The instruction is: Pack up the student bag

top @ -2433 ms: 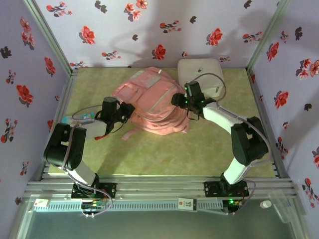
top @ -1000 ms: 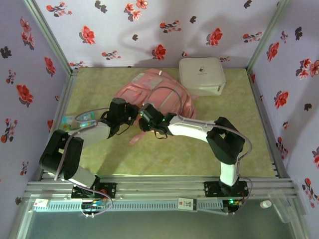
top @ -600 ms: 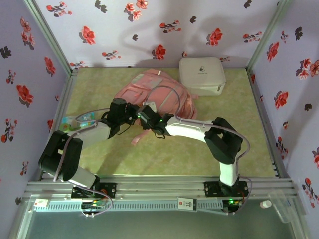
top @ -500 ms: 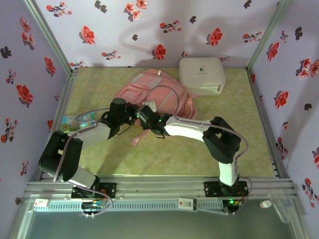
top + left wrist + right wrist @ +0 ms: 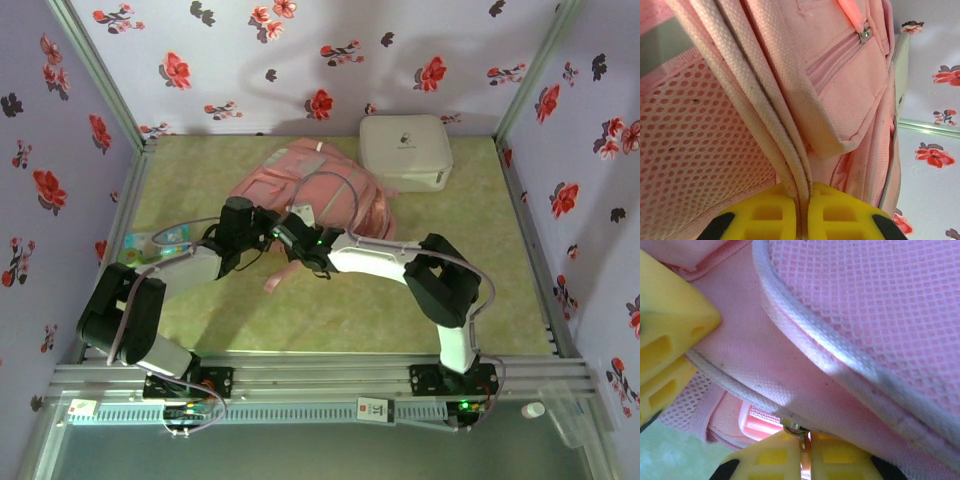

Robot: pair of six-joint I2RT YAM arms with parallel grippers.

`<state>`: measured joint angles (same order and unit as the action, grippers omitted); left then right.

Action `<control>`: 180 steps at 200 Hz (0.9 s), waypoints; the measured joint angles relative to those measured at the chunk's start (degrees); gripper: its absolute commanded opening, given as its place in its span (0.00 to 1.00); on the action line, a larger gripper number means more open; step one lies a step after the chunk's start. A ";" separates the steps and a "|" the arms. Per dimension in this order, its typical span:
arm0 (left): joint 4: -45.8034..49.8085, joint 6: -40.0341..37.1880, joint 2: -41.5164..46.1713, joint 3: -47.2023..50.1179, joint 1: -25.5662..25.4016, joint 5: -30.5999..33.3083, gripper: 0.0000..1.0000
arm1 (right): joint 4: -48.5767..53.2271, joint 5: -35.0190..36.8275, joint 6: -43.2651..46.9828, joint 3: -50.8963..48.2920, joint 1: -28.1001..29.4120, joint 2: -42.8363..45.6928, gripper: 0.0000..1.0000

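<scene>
Progress: early, by my reading. Student bag (image 5: 290,175) lies flat toward the back middle of the bench (image 5: 450,290), with both arms reaching in at its near-left edge. Left gripper (image 5: 801,202) has its yellow fingers pressed together on a pale piped seam (image 5: 765,125) of the bag, beside a mesh panel. Right gripper (image 5: 802,452) is pinched on the metal zip pull (image 5: 801,439), just beside the left gripper's fingers. I judge this to be the opening step: one arm anchoring the fabric, the other set to draw the zip.

No open compartment visible. White hard case (image 5: 403,150) sits behind-right of the bag, colourful packet (image 5: 165,240) well to its left; both outside the bag, so packing remains.

Bench surface: mottled yellow-green mat. Enclosure: lilac walls (image 5: 230,50) printed with red flowers, aluminium frame (image 5: 300,375) along the near edge.
</scene>
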<state>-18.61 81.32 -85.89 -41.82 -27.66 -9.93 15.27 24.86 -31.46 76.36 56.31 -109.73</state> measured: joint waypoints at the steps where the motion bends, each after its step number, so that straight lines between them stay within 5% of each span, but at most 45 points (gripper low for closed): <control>1: 0.02 0.00 0.00 0.00 0.00 -0.04 0.05 | -0.04 -0.07 0.00 -0.17 0.00 0.17 0.09; 124: 1.55 -1.42 0.00 0.00 0.07 -1.62 0.05 | 3.06 -3.87 -2.25 -15.50 -3.69 15.52 0.11; 180: 1.66 -2.19 -0.02 0.00 0.24 -1.68 0.06 | 3.89 -6.78 -1.49 -15.74 -5.33 16.35 0.22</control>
<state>-16.95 79.13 -85.91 -41.82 -27.42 -11.62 19.16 18.09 -32.95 60.62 50.98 -93.38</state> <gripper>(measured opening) 0.093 0.201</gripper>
